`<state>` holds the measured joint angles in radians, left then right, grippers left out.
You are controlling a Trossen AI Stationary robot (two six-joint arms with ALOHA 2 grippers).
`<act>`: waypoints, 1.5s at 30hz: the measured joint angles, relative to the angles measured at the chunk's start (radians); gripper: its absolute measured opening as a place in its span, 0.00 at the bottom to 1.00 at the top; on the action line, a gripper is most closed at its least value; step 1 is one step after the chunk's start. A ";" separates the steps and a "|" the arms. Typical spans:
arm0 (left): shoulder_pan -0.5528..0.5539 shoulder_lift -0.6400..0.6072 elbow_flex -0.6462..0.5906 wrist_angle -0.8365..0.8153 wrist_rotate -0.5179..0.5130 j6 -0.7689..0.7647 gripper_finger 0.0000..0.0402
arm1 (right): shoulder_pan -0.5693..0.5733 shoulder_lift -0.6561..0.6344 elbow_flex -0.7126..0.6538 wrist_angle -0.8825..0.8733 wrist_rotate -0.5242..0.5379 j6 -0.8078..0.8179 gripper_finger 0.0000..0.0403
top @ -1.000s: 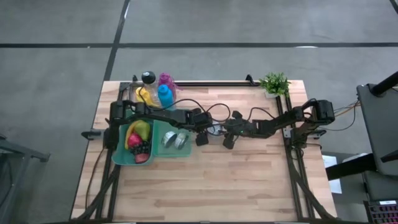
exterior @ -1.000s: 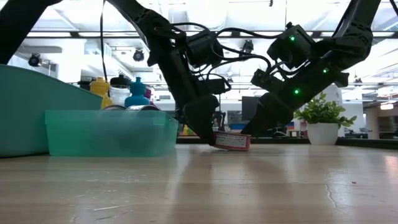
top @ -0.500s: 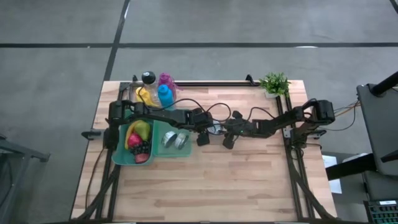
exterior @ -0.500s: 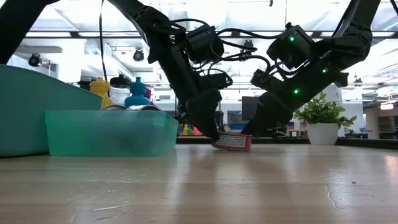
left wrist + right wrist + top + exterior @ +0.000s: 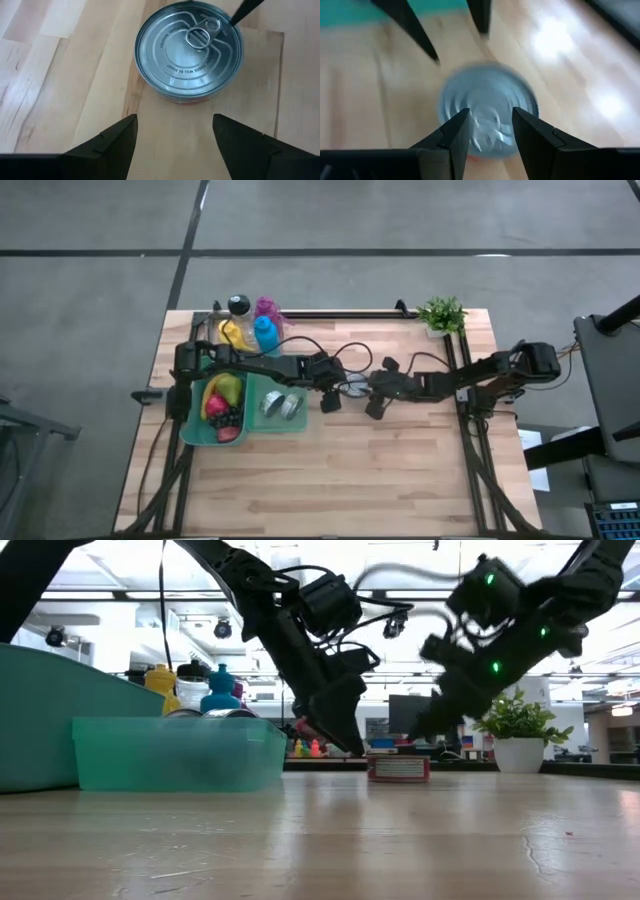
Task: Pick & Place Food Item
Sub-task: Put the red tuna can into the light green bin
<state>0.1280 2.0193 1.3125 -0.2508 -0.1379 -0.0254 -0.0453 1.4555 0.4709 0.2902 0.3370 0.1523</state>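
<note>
Approach step: left gripper point(image 5: 173, 131) spread, empty, just short of the tin point(image 5: 189, 47); next, straddle it. Right gripper point(image 5: 487, 131) partly open, empty, beside the tin.

Overhead, table-level and both wrist cameras share the can point(image 5: 189, 49).

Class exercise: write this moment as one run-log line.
can: flat on table, unheld | left pincer: open, beside can | right pincer: partly open, above can

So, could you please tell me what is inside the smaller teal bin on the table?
From above, the smaller teal bin holds two silvery cans, side by side. Whether anything lies beneath them cannot be seen. In the low view its frosted wall hides the contents.
</note>
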 joint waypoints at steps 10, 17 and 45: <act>0.000 0.000 -0.001 -0.014 0.000 0.003 0.66 | 0.025 -0.120 0.002 -0.171 0.170 0.034 0.36; 0.000 0.000 -0.003 -0.014 0.000 0.003 0.66 | 0.025 -0.115 -0.027 -0.146 0.185 0.103 0.36; 0.001 0.001 -0.004 -0.012 0.000 0.003 0.66 | 0.008 0.059 -0.036 -0.048 0.268 0.123 0.36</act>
<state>0.1287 2.0205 1.3087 -0.2630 -0.1379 -0.0227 -0.0376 1.5142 0.4351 0.2427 0.6053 0.2754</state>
